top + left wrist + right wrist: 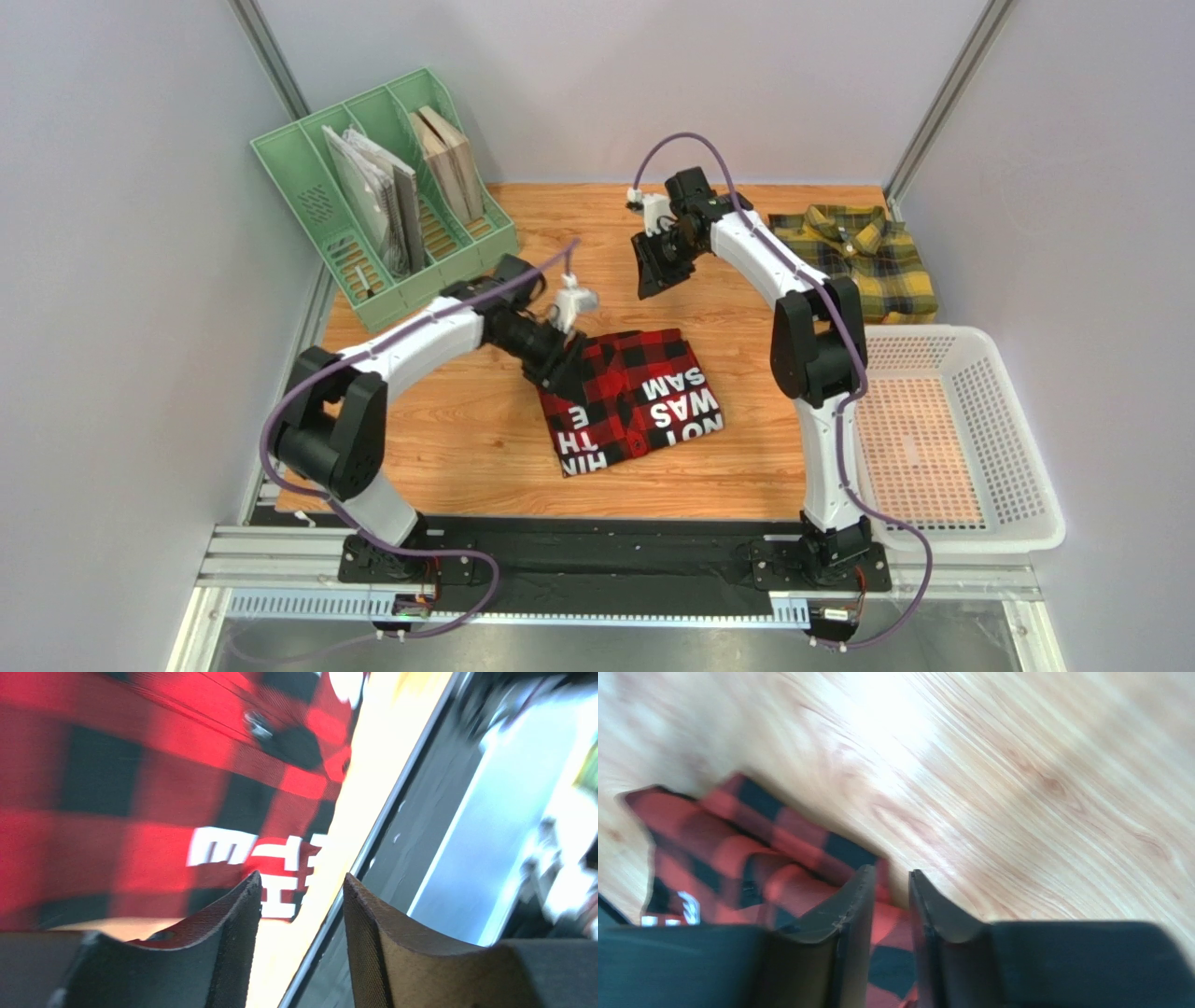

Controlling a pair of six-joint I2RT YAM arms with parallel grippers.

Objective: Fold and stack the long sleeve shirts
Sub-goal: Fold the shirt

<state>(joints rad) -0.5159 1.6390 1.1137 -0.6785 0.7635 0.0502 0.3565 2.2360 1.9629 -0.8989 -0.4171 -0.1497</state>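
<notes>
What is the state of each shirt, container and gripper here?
Red-and-black plaid flannel shirt with white letters: folded, lying flat.
Yellow-and-green plaid flannel shirt: lying apart at the far right, not stacked.
White plastic basket: empty.
Green plastic file rack: upright, holding books.
Left gripper: open, holding nothing.
Right gripper: narrowly open, holding nothing.

Red shirt, L hand open

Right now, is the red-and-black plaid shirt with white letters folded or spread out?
Folded: the red-and-black plaid shirt lies as a compact block on the wooden table, no sleeves trailing out, white letters on top.
</notes>
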